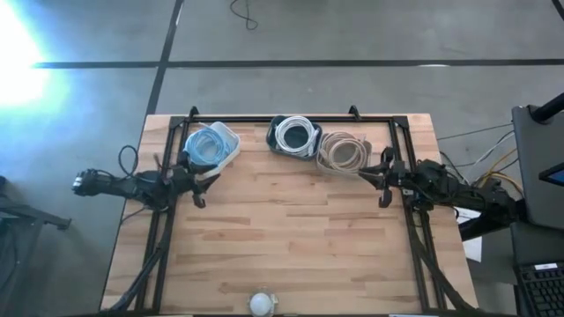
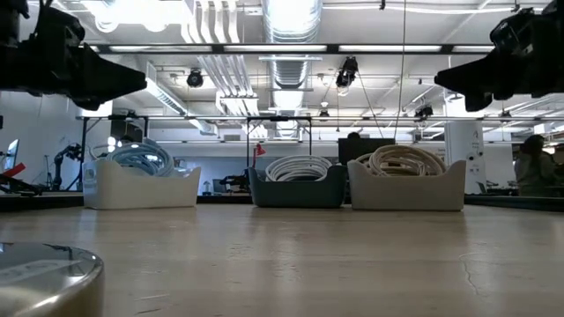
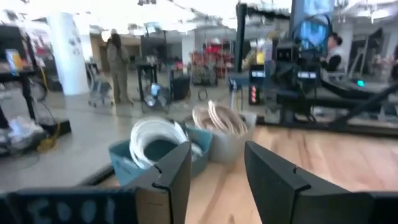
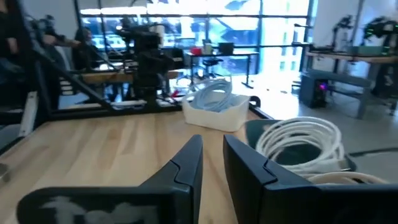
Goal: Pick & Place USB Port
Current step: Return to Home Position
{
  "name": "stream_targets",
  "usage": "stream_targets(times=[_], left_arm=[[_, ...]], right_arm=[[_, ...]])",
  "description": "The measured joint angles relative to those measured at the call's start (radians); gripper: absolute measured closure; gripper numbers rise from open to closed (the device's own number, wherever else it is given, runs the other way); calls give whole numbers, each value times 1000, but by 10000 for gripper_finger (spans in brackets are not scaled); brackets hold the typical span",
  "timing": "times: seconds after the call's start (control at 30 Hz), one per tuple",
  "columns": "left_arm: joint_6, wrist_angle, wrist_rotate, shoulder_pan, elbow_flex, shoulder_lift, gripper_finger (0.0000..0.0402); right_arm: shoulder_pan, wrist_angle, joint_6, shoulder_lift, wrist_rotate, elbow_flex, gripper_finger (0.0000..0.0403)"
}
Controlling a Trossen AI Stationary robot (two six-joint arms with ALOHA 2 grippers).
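The wooden desk [image 1: 291, 238] is lying under the left claw [image 1: 204, 187] and the right claw [image 1: 374, 185], with a black metal frame [image 1: 256, 118] running along its edges. A small round silvery object [image 1: 261, 304] is sitting at its near edge, well apart from both. Off the desk, behind the right claw, a keyboard [image 1: 539, 286] is showing. A person [image 3: 115, 59] is standing far ahead of the left claw.

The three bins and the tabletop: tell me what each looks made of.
White bin, dark blue bin and beige bin: probably moulded plastic, matt; smooth, seamless walls with rounded corners. Tabletop: wood, likely butcher-block with a light sheen; joined strips and grain show.
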Motion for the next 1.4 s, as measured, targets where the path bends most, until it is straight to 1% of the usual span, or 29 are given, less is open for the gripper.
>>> stream_targets(times=[0.13,0.3,0.5,1.4], left_arm=[[-10,-23,24,0,0,3,252],[-2,-26,22,0,0,5,252],[-29,-28,-12,0,0,13,252],[-25,-35,-17,-1,-2,17,252]], right_arm=[[0,32,3,-21,-30,-50,348],[0,27,0,5,-31,-50,351],[0,22,86,31,-25,-50,351],[0,22,88,41,-22,-50,351]])
